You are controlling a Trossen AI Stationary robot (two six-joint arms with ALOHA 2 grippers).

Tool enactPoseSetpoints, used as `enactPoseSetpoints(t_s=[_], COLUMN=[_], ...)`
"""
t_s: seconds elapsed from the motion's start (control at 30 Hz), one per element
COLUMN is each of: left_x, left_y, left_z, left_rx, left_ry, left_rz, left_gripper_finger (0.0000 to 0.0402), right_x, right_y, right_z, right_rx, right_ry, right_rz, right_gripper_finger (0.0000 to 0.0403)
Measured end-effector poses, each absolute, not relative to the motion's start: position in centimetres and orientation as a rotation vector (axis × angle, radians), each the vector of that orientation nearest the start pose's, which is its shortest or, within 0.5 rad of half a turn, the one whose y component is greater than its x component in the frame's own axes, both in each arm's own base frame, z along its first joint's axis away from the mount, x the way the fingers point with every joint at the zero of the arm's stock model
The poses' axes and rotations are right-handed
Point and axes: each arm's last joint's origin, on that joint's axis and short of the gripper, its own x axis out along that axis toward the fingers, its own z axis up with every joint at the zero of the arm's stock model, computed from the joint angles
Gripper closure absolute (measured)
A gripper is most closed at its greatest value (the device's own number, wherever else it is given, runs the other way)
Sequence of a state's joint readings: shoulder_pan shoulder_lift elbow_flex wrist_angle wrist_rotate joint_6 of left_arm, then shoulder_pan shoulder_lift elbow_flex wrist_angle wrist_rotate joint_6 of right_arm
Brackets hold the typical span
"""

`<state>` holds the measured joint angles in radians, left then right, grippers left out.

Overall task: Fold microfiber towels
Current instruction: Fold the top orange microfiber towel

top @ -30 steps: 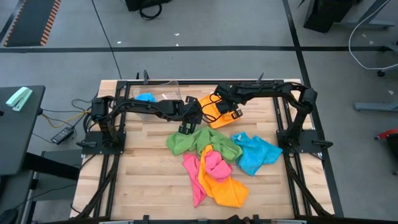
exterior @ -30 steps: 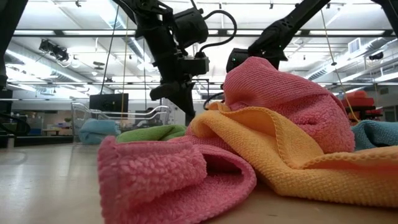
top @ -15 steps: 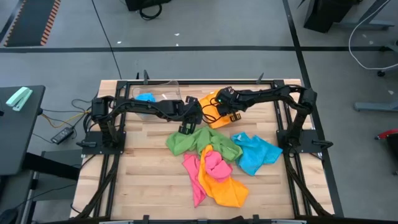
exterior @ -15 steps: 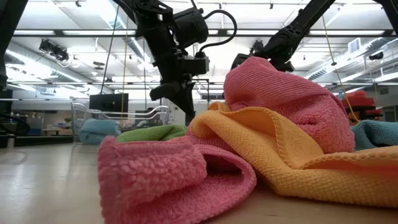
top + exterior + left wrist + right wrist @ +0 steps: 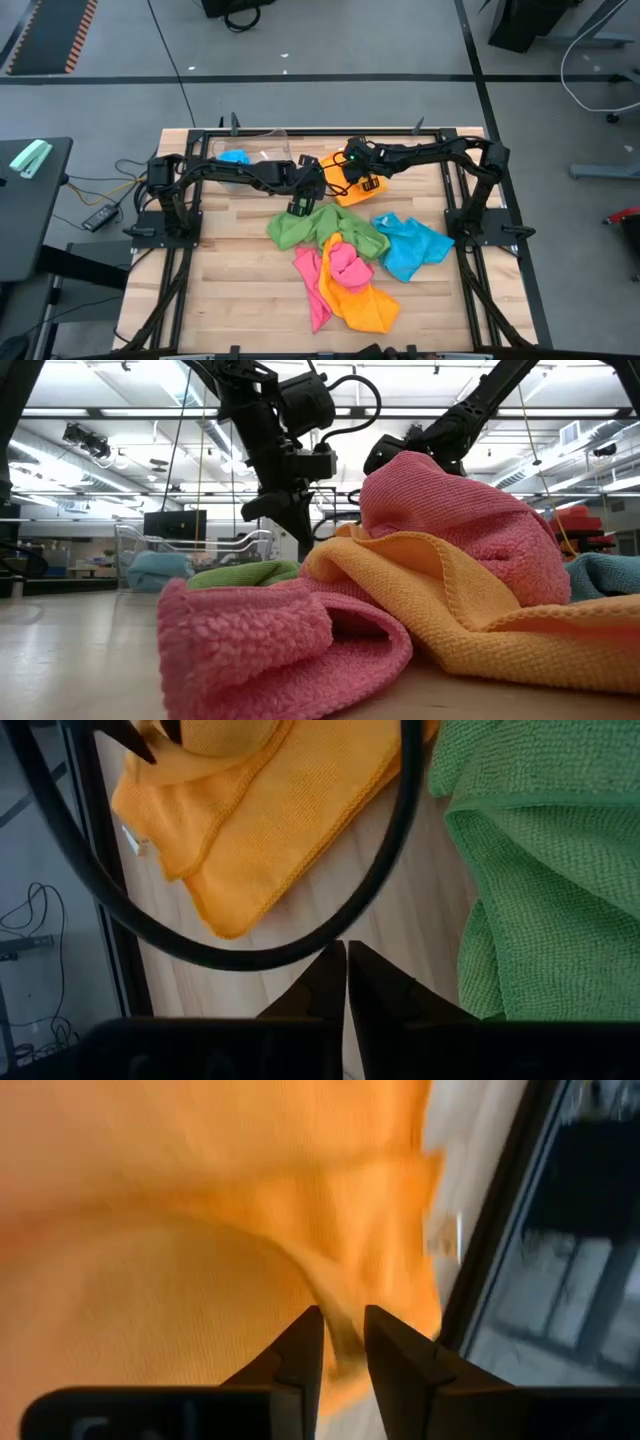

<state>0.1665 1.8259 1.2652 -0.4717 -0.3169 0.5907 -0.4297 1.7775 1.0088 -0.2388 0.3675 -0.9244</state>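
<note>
Microfiber towels, crumpled on desk: green [image 5: 300, 228], pink [image 5: 342, 262] atop orange [image 5: 362, 300], blue [image 5: 410, 245] beside; another orange [image 5: 340, 180] lay apart behind them; blue one [image 5: 233, 157] far back.

A: Right hand [image 5: 342, 1342] over the orange towel [image 5: 180, 1230], wrist view blurred. Fold sits between the fingers, can't tell if it's pinched.

B: Low view?

A: Pink towel [image 5: 450, 520] blocks that hand. Front orange towel [image 5: 480, 610] cut off at the picture's edge.

B: Blue towel [image 5: 233, 157] at the bench's back edge?

A: Mostly in view behind the left arm. Bin wall there too faint to trace.

B: Left wrist view?

A: Green towel [image 5: 540, 870] cut off, a cable [image 5: 300, 950] crosses the orange one.
</note>
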Motion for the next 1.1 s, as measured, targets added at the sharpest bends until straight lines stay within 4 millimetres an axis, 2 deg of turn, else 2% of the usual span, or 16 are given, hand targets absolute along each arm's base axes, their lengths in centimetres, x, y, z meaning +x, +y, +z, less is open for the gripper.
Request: enactPoseSetpoints(t_s=[0.27, 0.4, 0.97, 1.1], left_x=[36.8, 36.8, 36.9, 36.9], left_y=[7.1, 7.1, 7.1, 7.1], left_z=[19.8, 19.8, 19.8, 19.8], left_rx=[0.601, 0.601, 0.602, 0.602], left_ry=[1.141, 1.143, 1.136, 1.135], left_rz=[0.122, 0.121, 0.123, 0.124], left_gripper_finger=[0.0380, 0.0385, 0.0377, 0.0383], right_x=[31.5, 31.5, 31.8, 31.6], right_y=[-17.3, -18.2, -17.9, -18.2], right_z=[16.0, 16.4, 16.4, 16.4], right_rx=[-0.774, -0.789, -0.622, -0.577], right_ry=[1.064, 1.009, 0.874, 0.873], right_rz=[-0.185, -0.207, -0.108, -0.138], right_gripper_finger=[0.0322, 0.0322, 0.0318, 0.0297])
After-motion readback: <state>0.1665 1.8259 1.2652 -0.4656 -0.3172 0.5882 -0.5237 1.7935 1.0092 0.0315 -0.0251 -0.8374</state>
